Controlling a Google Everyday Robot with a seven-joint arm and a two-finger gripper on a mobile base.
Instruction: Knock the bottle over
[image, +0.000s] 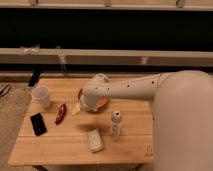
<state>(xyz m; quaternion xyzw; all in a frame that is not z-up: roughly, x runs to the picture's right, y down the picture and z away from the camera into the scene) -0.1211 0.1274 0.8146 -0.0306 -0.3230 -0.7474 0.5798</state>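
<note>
The bottle (116, 123) is small, slim and whitish with a white cap and pale label. It stands upright on the wooden table (60, 145), right of centre. My white arm reaches in from the right over the table. Its gripper end (89, 102) hangs above the table's middle, up and to the left of the bottle and apart from it. The fingers are hidden behind the wrist.
A white plastic cup (41, 96) stands at the table's left. A black phone (37, 123) and a red packet (61, 113) lie left of centre. A flat whitish packet (95, 140) lies near the front. An orange item (100, 103) shows behind the wrist.
</note>
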